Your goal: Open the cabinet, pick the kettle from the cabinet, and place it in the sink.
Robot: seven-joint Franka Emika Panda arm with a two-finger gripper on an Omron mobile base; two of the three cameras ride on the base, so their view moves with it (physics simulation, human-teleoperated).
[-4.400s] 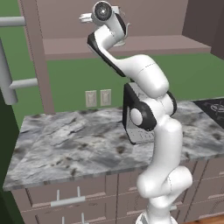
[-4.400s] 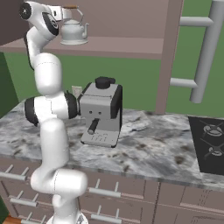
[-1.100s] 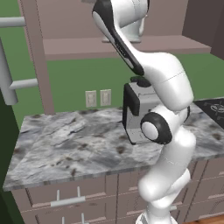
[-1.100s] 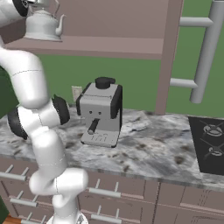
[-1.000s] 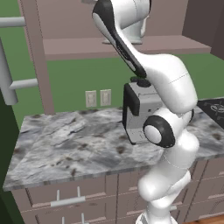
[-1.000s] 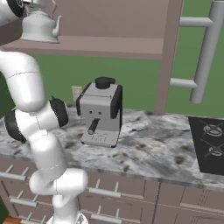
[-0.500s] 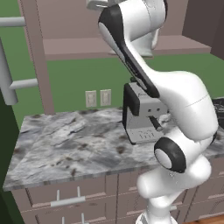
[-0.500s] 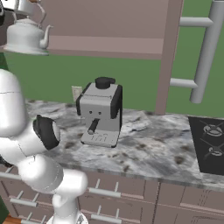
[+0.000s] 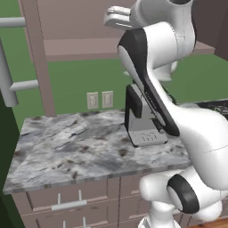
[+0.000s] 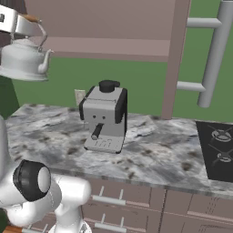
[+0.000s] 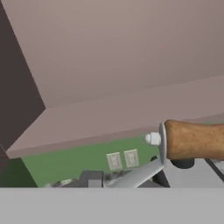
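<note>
The kettle (image 10: 23,61) is held aloft by its wooden handle (image 11: 194,140), pinched in the hand (image 10: 10,22), outside the open cabinet (image 10: 104,32).

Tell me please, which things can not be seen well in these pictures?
- Gripper fingers: in the right base view the left edge cuts the hand off above the kettle.
- Kettle body: in the hand view the bottom band hides it below the wooden handle.
- Coffee machine: in the left base view the arm covers its upper right part.
- Stove top: the right edge of the right base view cuts it.
</note>
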